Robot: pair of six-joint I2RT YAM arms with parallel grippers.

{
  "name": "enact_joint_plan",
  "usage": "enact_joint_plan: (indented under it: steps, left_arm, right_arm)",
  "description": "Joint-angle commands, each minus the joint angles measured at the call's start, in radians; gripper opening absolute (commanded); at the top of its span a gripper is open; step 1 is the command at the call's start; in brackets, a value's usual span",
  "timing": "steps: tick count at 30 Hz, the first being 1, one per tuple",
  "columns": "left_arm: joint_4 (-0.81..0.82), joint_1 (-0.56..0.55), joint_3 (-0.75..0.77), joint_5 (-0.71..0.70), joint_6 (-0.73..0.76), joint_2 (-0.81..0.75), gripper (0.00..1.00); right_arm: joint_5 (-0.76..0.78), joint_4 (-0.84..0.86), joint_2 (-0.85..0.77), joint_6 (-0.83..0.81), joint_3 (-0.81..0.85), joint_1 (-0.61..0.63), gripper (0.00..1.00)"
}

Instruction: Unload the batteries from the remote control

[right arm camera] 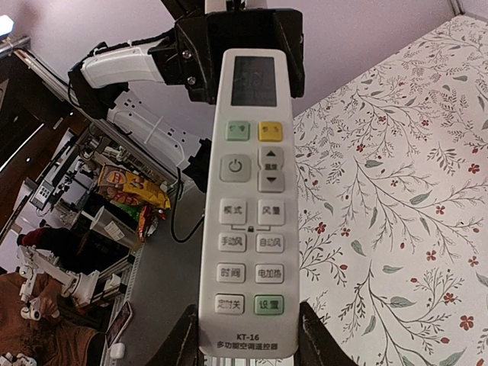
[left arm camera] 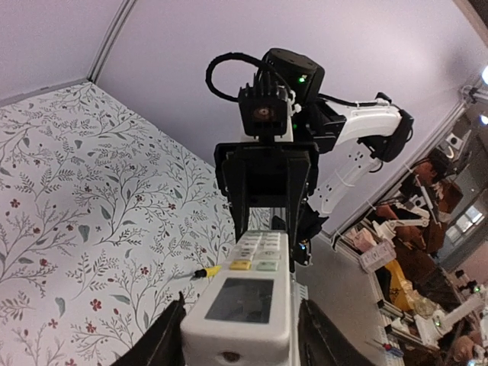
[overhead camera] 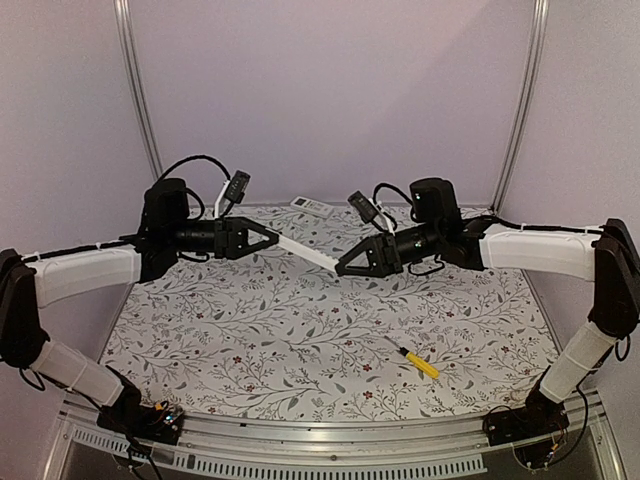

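The slim white remote control (overhead camera: 305, 252) hangs in the air over the middle of the table, held at one end. My left gripper (overhead camera: 270, 240) is closing on its display end (left arm camera: 244, 301). My right gripper (overhead camera: 347, 267) is shut on its lower end (right arm camera: 250, 229). In the right wrist view the button face is towards the camera, with my fingers (right arm camera: 184, 339) at its two long edges. In the left wrist view my fingers (left arm camera: 162, 341) flank the display end. The back with the battery compartment is hidden. No batteries are in view.
A yellow-handled screwdriver (overhead camera: 418, 362) lies on the floral tablecloth (overhead camera: 250, 340) at the front right; it also shows in the left wrist view (left arm camera: 206, 271). A second white remote (overhead camera: 311, 206) lies at the far edge of the table.
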Motion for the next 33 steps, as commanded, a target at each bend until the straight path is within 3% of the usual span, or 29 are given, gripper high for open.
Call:
enact_joint_plan:
  steps: [1,7,11,12,15,18,25,33]
  left_arm:
    - [-0.005,-0.018,0.012,0.033,-0.008,0.022,0.43]
    - [0.047,-0.019,0.000,0.063,-0.062,0.029,0.27]
    - [0.148,-0.015,-0.025,0.092,-0.151,0.045,0.11]
    - [0.155,-0.014,-0.027,0.096,-0.159,0.047,0.07]
    - [0.157,-0.004,-0.034,0.091,-0.166,0.040,0.00]
    - [0.157,0.023,-0.049,0.054,-0.178,0.016,0.00]
    - [0.088,0.088,-0.048,0.006,-0.194,0.015,0.00]
    - [0.031,0.113,-0.044,-0.013,-0.189,0.030,0.00]
  right_arm:
    - [0.014,-0.017,0.006,-0.020,0.031,0.010,0.17]
    - [0.033,-0.010,-0.004,-0.017,0.029,0.010,0.19]
    - [0.056,-0.007,-0.017,-0.015,0.024,0.009,0.27]
    - [0.066,-0.009,-0.023,-0.015,0.020,0.010,0.34]
    - [0.149,-0.004,-0.044,-0.013,0.006,0.010,0.73]
    - [0.240,0.043,-0.099,0.007,-0.033,0.010,0.88]
    - [0.580,0.043,-0.236,-0.082,-0.098,0.069,0.90]
    - [0.956,-0.104,-0.145,-0.268,0.003,0.217,0.82]
